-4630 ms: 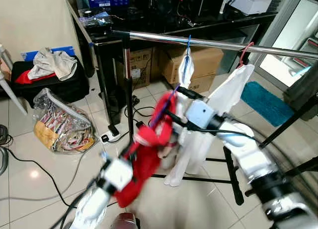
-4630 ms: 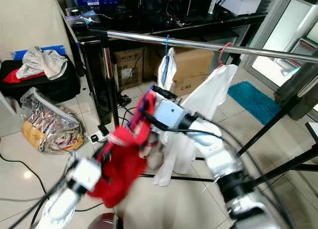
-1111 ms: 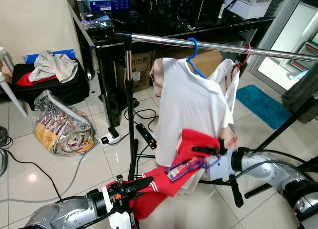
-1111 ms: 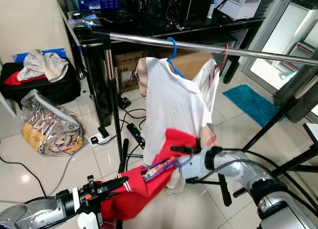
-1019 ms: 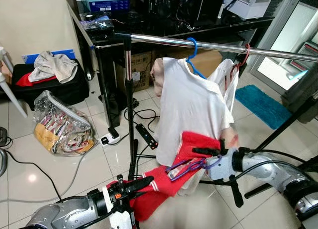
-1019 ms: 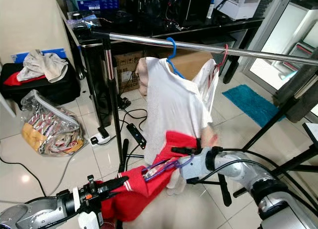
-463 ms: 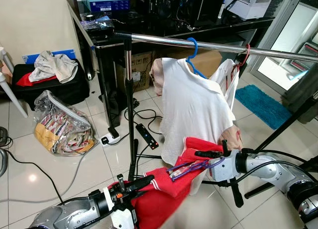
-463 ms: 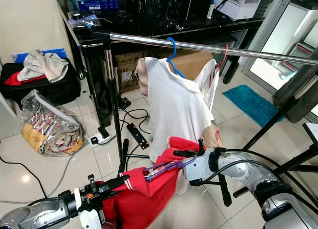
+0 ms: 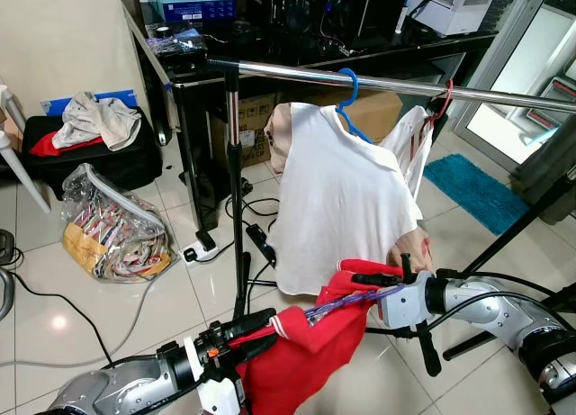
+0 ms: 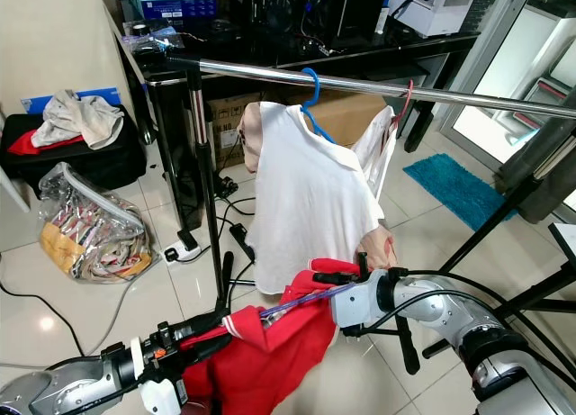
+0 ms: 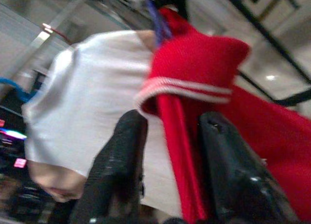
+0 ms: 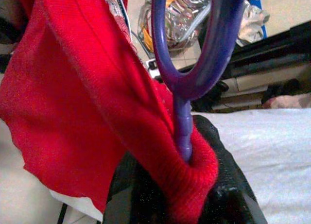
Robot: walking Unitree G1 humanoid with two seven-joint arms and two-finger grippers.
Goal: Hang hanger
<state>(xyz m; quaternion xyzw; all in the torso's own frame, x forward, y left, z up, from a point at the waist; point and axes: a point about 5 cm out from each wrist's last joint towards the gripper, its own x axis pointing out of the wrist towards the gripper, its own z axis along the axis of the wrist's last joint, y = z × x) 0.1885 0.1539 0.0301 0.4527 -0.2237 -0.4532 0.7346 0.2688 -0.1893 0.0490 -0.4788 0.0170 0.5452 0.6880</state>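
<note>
Jaws of the right gripper [image 10: 335, 278], but not the left gripper [image 9: 255, 333], stayed clamped on the red knitted garment [image 9: 306, 356] carrying the purple plastic hanger [image 12: 192, 63], now drawn taut and lower, well below the chrome rail [image 9: 396, 84], so hanging remained undone.

Both arms low, reaching inward.
Left gripper [image 9: 256, 334] is open around red cloth; right gripper [image 9: 364, 282] clamps red cloth [image 9: 306, 356] between its fingers.
</note>
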